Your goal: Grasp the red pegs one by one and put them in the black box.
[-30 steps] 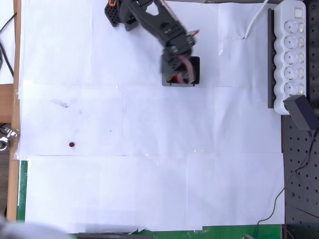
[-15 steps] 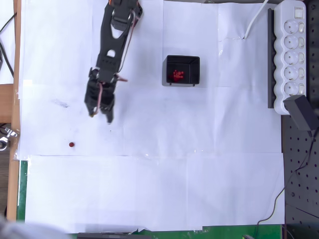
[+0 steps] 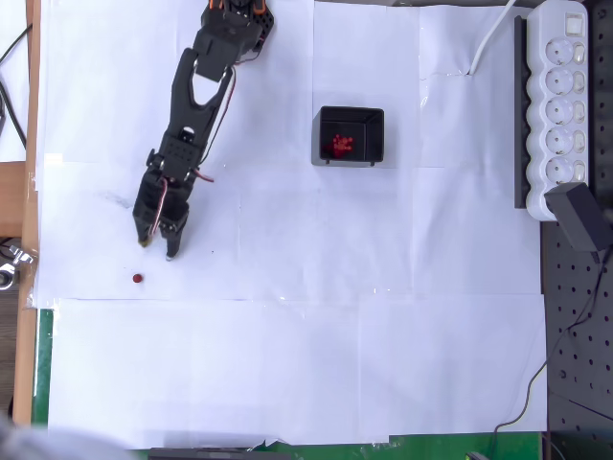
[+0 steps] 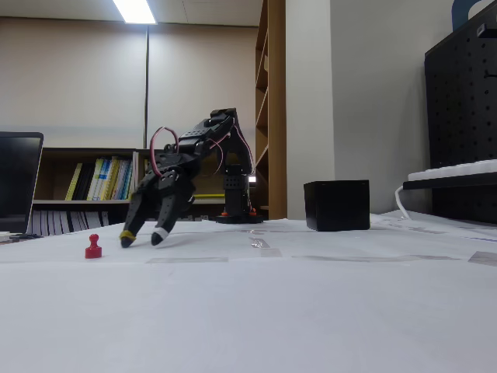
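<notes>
The gripper [image 3: 157, 249] hangs open and empty just short of one red peg [image 3: 138, 279]; other pegs [image 3: 341, 145] lie inside the black box [image 3: 375, 127].

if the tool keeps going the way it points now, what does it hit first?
Probably the white paper sheet: the open tool angles downward, and the lone red peg sits just beyond its tips.

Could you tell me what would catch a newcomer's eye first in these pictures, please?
First, the black robot arm stretched across the white paper, its open gripper tipped down close to a lone red peg near the left edge in the overhead view; the fixed view shows that peg standing upright. Next, the black box toward the top, holding a small cluster of red pegs.
</notes>
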Controlling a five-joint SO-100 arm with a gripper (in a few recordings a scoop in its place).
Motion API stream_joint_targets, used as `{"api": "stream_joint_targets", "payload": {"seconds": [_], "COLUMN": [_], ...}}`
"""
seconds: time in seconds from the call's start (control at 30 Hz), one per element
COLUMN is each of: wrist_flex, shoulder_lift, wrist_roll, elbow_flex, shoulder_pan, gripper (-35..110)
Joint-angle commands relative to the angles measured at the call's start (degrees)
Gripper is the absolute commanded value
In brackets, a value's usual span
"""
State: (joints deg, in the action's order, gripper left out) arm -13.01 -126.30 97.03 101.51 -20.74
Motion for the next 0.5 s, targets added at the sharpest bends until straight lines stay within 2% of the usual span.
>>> {"api": "stream_joint_targets", "payload": {"seconds": [0.0, 0.47], "wrist_flex": [-0.8, 0.8], "shoulder_lift": [-3.3, -12.0], "wrist_roll": [0.3, -1.6], "elbow_flex": [6.8, 15.9], "shoulder_pan": [-1.6, -2.2], "gripper": [19, 17]}}
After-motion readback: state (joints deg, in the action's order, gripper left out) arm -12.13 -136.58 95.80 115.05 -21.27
